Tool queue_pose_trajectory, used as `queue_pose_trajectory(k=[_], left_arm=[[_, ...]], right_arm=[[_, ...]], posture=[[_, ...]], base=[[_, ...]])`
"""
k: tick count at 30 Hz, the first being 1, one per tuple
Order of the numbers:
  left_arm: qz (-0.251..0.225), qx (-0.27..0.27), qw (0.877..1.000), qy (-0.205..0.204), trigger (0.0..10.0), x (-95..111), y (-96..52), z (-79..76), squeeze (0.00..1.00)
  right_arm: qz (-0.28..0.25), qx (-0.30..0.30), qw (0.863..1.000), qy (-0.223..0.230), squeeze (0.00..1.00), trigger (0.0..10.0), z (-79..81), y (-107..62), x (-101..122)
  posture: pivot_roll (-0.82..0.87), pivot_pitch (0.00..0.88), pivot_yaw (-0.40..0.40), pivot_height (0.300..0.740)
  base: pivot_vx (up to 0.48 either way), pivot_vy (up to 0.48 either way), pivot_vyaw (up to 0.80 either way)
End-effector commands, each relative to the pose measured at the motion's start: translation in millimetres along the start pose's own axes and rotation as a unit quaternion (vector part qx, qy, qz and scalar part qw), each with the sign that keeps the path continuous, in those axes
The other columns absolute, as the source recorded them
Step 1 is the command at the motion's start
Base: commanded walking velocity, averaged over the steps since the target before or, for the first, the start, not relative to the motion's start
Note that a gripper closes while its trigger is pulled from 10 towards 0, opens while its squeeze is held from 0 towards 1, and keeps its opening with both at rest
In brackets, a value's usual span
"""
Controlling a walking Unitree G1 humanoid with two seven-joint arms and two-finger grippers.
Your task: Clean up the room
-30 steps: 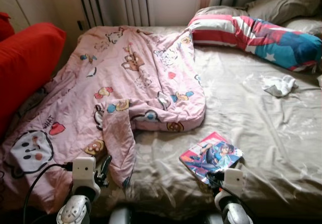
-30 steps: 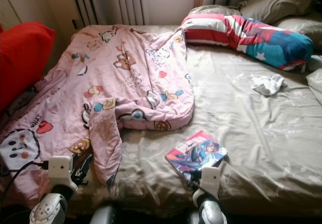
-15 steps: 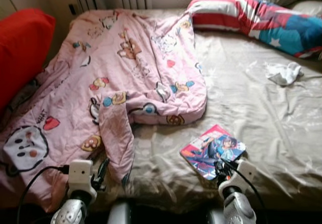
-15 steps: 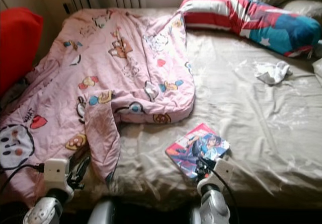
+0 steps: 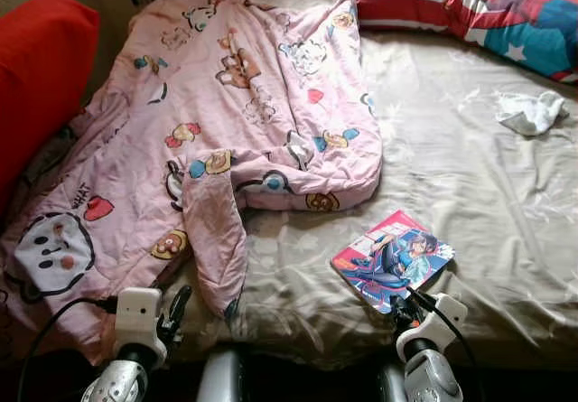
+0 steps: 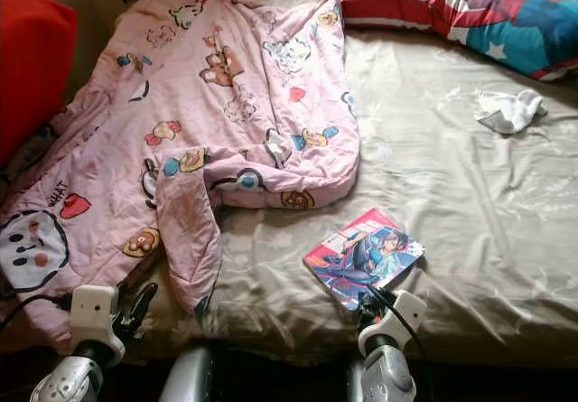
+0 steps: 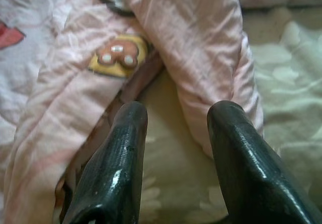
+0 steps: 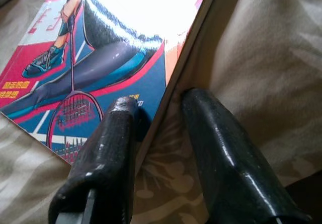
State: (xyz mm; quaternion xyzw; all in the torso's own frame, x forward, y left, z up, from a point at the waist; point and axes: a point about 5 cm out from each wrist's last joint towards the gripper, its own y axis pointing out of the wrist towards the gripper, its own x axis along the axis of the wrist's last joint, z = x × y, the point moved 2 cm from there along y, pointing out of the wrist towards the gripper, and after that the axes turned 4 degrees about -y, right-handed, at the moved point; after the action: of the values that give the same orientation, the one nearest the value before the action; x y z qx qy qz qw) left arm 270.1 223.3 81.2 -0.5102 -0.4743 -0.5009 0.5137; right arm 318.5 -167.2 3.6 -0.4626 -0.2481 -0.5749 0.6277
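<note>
Right gripper (image 8: 156, 118) stands spread, its fingers straddling the near edge of the book (image 5: 393, 259), one finger over the cover, the other on the sheet beside it; nothing is pinched yet. Risk, as judged: the thin book lies flat on the soft bed (image 5: 488, 194), so closing may press it into the sheet or push it away rather than seize it; the glossy cover may also slip. The book lies near the foot edge, just clear of the pink quilt (image 5: 226, 113); its long axis runs diagonally, from the near left toward the far right. Left gripper (image 7: 176, 128) is spread, empty, at the quilt's folded corner.
</note>
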Motion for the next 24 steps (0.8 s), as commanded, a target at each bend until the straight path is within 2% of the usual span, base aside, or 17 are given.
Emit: queue_pose_trajectory(k=[1, 5, 12, 15, 17, 24], left_arm=[[0.011, -0.001, 1.0, 0.01, 10.0, -2, -5.8, 2.7, 0.0], [0.011, -0.003, 1.0, 0.013, 10.0, 1, -7.2, 2.6, 0.0], [0.011, -0.007, 1.0, 0.021, 10.0, 5, -8.9, 1.8, 0.0], [0.013, -0.01, 1.0, 0.025, 10.0, 6, -11.1, 1.1, 0.0], [0.013, -0.011, 1.0, 0.026, 10.0, 7, -11.8, 1.1, 0.0], [0.021, -0.011, 0.999, 0.03, 10.0, 6, -18.9, 0.9, 0.0]], right_arm=[[0.03, -0.011, 0.999, 0.026, 0.0, 10.0, -3.5, -5.3, -15], [0.033, -0.011, 0.999, 0.031, 0.0, 10.0, -3.9, -5.4, -16], [0.044, 0.015, 0.995, 0.084, 0.0, 10.0, 2.6, -3.8, -18], [0.047, 0.043, 0.989, 0.136, 0.0, 10.0, 10.8, -2.4, -19], [0.05, 0.054, 0.985, 0.155, 0.0, 10.0, 14.0, -2.0, -19], [0.067, 0.118, 0.975, 0.174, 0.0, 10.0, 33.0, -2.3, -22]], posture=[[0.1, 0.33, 0.084, 0.579], [0.1, 0.332, 0.085, 0.579], [0.11, 0.339, 0.092, 0.579], [0.12, 0.349, 0.095, 0.579], [0.12, 0.351, 0.095, 0.579], [0.13, 0.373, 0.099, 0.579]], base=[[0.0, 0.0, 0.0], [0.0, 0.0, 0.0], [0.0, 0.0, 0.0], [0.0, 0.0, 0.0], [0.0, 0.0, 0.0], [0.0, 0.0, 0.0]])
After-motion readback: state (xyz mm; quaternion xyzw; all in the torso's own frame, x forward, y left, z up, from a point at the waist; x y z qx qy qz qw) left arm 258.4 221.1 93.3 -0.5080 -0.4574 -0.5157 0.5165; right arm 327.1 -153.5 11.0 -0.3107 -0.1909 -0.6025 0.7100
